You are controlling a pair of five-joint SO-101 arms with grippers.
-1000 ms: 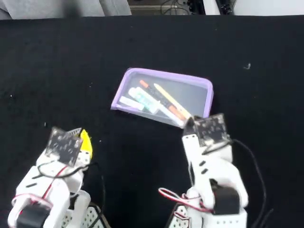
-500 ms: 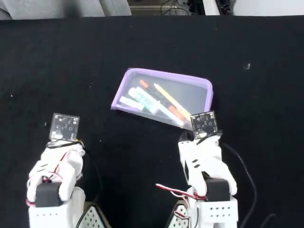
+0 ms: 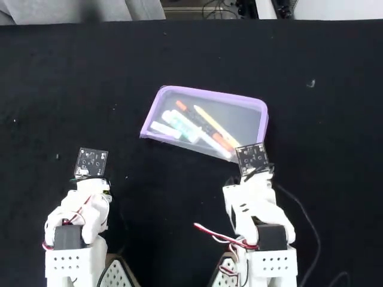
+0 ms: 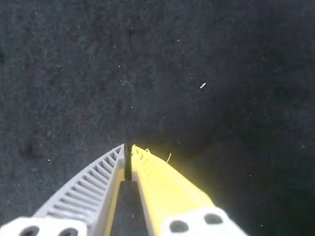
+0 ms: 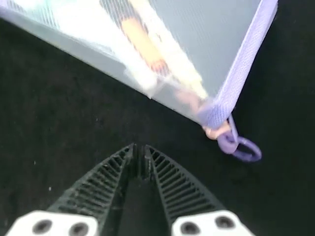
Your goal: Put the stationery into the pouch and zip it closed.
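I take this for a robotics lab bench, not a home or an office. A black cloth point(image 3: 335, 72) covers the table beneath and ahead of the left gripper point(image 4: 129, 150) and the right gripper point(image 5: 139, 150). Just above each gripper sits a bare circuit board point(image 3: 91, 162). Further back, the right arm's white plastic body point(image 3: 260, 209) carries loose red and white wires point(image 3: 212, 239), with a black cable point(image 3: 302, 209) trailing beside it. Far ahead of the grippers, past the cloth's edge, I see a tangle of dark cords point(image 3: 218, 7).
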